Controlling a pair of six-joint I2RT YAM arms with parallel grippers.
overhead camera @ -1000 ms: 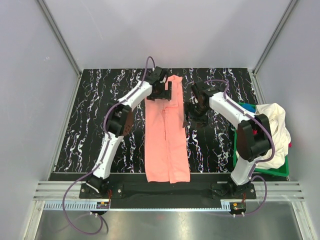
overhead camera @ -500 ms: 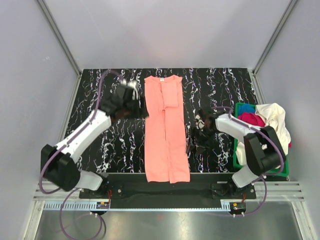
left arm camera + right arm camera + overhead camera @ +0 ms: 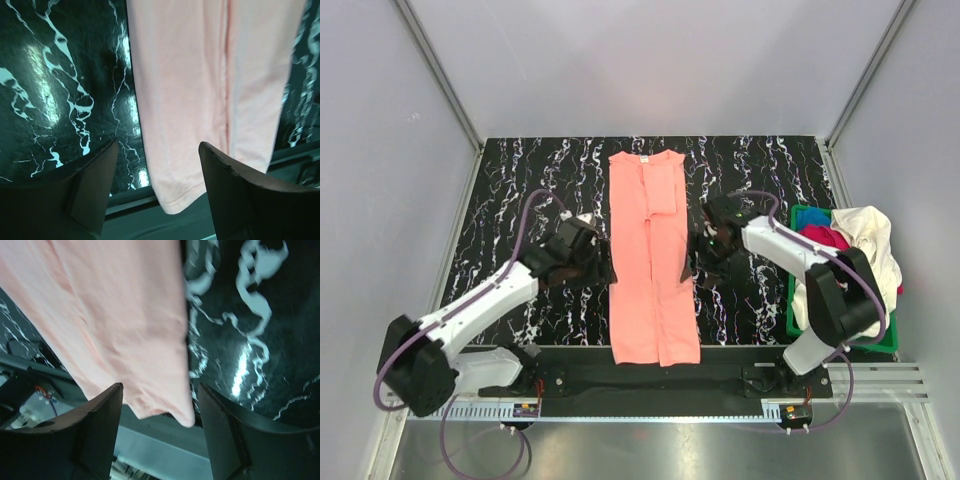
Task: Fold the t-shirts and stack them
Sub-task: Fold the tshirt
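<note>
While the black white-veined table [image 3: 500, 200] takes up most of the top view, the salmon-pink t-shirt [image 3: 653, 270] lies down its middle as one long narrow strip. Its sides are folded inward, its collar is at the far end, and its hem hangs just over the near edge. At the table's right edge stands a green basket [image 3: 793, 300] heaped with a cream-white t-shirt [image 3: 870, 240] and a magenta t-shirt [image 3: 823, 238] beneath it.

The left gripper [image 3: 595, 262] sits just beside the strip's left edge, about halfway along. In its wrist view the left gripper [image 3: 157, 147] has its fingers [image 3: 95, 185] spread wide with nothing between them, the pink cloth and marble showing below. The right gripper [image 3: 698, 250] is just beside the strip's right edge, and its wrist view shows the right gripper [image 3: 160, 390] equally wide apart and empty over the cloth's border. A small white neck label [image 3: 642, 157] shows at the collar.
</note>
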